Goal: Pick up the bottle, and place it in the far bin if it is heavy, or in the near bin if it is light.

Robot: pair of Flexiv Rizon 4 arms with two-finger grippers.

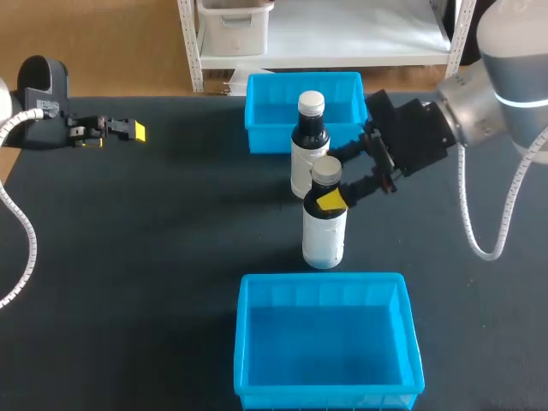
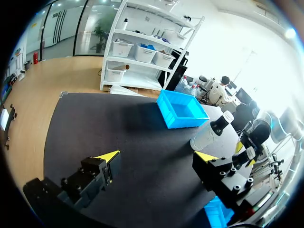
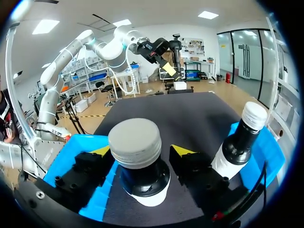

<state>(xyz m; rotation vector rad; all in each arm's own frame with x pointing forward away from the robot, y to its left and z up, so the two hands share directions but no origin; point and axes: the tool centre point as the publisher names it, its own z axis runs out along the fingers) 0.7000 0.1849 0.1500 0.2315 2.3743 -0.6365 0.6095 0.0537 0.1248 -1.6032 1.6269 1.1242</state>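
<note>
right gripper (image 3: 142, 152), fingers spread, straddles the neck of the near bottle (image 1: 324, 231), apparently to lift and weigh it; left gripper (image 2: 159, 156) sits released.

Grey-capped bottle (image 3: 137, 142) sits inside parted pincer (image 3: 142, 151).

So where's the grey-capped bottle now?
The grey-capped bottle stands mid-table in the head view, between the right gripper's open fingers, beside the white-capped bottle.
</note>
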